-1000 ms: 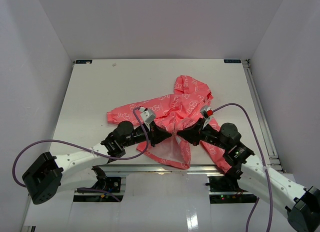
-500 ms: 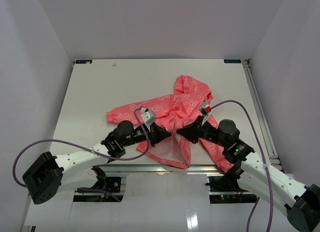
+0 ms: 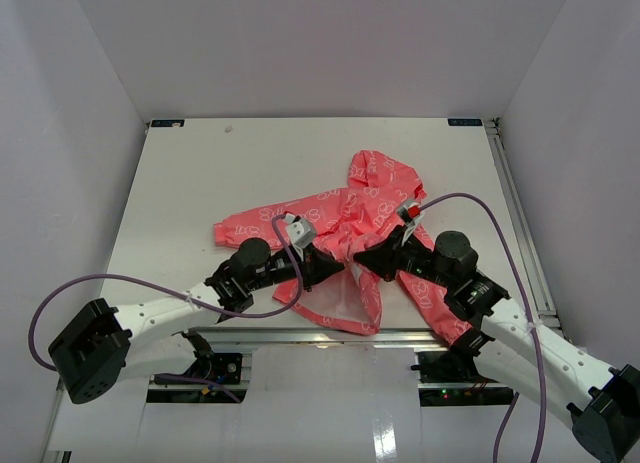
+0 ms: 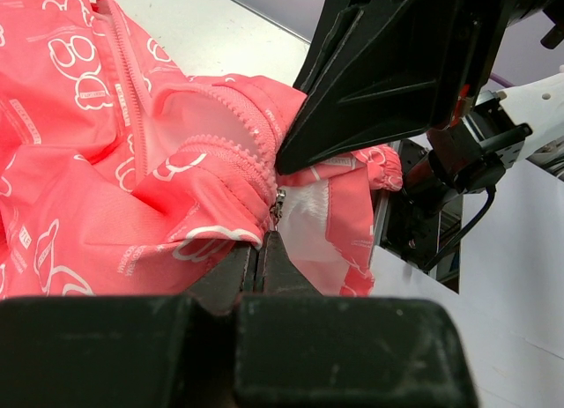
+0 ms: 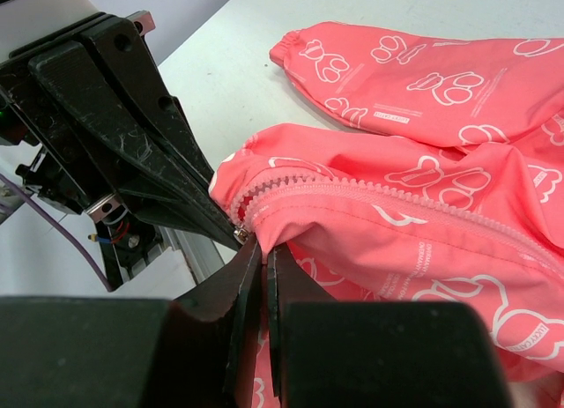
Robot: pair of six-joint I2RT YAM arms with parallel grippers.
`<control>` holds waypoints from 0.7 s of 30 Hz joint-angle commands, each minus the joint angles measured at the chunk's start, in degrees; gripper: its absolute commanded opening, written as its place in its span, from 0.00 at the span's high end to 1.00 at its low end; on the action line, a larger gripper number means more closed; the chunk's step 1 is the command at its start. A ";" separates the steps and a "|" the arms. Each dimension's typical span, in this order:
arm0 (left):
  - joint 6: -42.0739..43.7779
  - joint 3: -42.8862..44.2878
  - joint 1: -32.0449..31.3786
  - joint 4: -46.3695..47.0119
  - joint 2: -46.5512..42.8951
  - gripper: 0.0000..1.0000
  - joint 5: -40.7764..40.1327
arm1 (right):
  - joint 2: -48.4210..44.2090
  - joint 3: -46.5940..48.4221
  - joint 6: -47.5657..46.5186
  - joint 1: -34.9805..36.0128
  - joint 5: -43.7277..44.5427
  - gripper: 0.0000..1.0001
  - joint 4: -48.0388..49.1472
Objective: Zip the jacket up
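Note:
The coral-pink jacket (image 3: 372,205) lies near the table's front edge, hood toward the back and one sleeve (image 3: 262,221) stretched left. Its front stands partly open low down, showing white lining (image 3: 345,298). My left gripper (image 3: 338,269) and right gripper (image 3: 360,257) meet tip to tip at the bottom of the zipper. In the left wrist view the left gripper (image 4: 263,242) is shut on the metal slider's pull tab. In the right wrist view the right gripper (image 5: 264,249) is shut on a fold of fabric beside the zipper teeth (image 5: 370,189).
A metal rail (image 3: 290,335) runs along the table's front edge, directly under the jacket's hem. Another rail (image 3: 518,223) lines the right side. White walls close in the table on three sides. Purple cables (image 3: 150,288) loop off both arms.
The right arm has shifted slightly back and left, drawing its pinched fold with it. The left arm has barely moved. Both grippers stay shut.

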 commanded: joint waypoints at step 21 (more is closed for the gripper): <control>-3.96 3.32 -0.03 -12.51 0.78 1.00 1.24 | 1.53 2.98 -2.77 -1.72 0.71 0.72 3.94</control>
